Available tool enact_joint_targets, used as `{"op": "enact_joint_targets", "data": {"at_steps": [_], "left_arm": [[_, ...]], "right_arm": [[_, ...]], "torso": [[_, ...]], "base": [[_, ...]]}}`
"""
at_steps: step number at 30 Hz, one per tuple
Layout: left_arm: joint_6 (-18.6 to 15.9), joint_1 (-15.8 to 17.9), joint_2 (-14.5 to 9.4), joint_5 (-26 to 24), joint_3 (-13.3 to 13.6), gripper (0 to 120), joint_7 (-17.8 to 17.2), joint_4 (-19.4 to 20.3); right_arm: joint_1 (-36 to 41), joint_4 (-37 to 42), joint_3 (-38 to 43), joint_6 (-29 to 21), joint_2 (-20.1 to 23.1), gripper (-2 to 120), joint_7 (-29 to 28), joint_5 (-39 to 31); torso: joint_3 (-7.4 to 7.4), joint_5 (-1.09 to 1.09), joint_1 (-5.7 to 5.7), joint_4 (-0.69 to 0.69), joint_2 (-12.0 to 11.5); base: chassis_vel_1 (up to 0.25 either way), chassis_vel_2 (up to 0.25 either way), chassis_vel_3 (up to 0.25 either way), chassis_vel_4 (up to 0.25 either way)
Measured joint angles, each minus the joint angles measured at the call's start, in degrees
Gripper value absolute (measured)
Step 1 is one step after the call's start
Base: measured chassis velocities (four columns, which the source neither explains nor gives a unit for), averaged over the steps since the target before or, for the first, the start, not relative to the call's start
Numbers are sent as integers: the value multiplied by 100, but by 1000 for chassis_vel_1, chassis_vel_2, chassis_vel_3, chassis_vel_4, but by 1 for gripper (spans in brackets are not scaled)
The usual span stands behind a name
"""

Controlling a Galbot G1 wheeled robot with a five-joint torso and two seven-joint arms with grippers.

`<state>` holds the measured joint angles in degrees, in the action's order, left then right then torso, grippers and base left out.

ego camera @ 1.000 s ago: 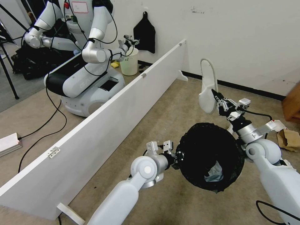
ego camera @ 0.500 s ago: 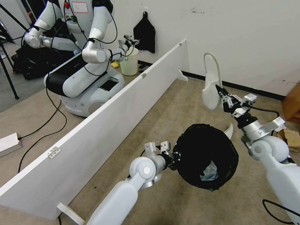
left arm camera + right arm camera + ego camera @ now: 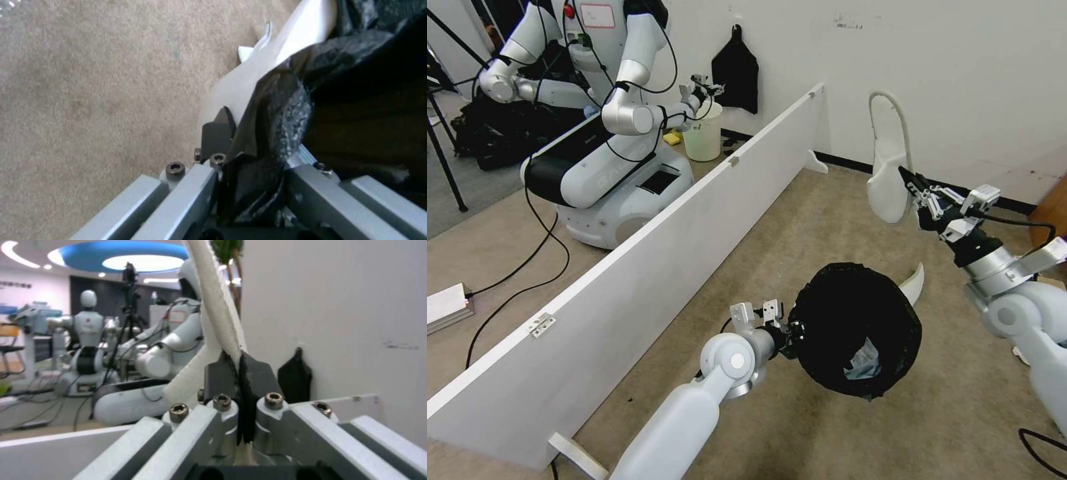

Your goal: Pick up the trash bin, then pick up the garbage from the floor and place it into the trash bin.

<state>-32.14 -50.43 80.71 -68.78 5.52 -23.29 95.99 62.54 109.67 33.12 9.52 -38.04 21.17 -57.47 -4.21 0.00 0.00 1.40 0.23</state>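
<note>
Holding the trash bin (image 3: pixel 854 330) by its bag-covered rim, the left tool (image 3: pixel 792 331) is clamped there and keeps the bin in the air above the floor. The right tool (image 3: pixel 912 189), at about 1 o'clock from the bin, pinches a white slipper (image 3: pixel 888 180) by a thin edge. I think the slipper is off to the side of the opening, so it may fall past the bin, or slip from the small grip.

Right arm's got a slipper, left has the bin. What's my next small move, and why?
Probably swing the right gripper leftward and down until the slipper hangs over the trash bin. The slipper sits pinched up beyond the bin's far rim, not above the opening that the left gripper holds up.
</note>
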Motion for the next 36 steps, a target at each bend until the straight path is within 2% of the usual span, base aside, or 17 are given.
{"op": "enact_joint_targets", "data": {"at_steps": [13, 16, 18, 21, 36], "left_arm": [[29, 43, 56, -134, -22, 0, -84, 168], [48, 64, 96, -242, -50, 0, -166, 305], [56, 102, 168, -388, -56, 0, -260, 490], [58, 139, 214, -433, -56, 0, -318, 557], [76, 115, 208, -448, -202, 0, -348, 545]], "right_arm": [[429, 644, -151, -111, 301, 0, 101, 16], [525, 661, -224, -119, 233, 0, 133, 106], [612, 651, -317, -145, 33, 0, 180, 250], [664, 621, -410, -160, -114, 0, 228, 370], [1180, 673, -340, -123, -181, 0, 372, 683]], "torso": [[0, 0, 0, 0, 0], [0, 0, 0, 0, 0], [0, 0, 0, 0, 0], [0, 1, 0, 0, 1], [0, 0, 0, 0, 0]], "base": [[0, 0, 0, 0], [0, 0, 0, 0], [0, 0, 0, 0], [0, 0, 0, 0], [0, 0, 0, 0]]}}
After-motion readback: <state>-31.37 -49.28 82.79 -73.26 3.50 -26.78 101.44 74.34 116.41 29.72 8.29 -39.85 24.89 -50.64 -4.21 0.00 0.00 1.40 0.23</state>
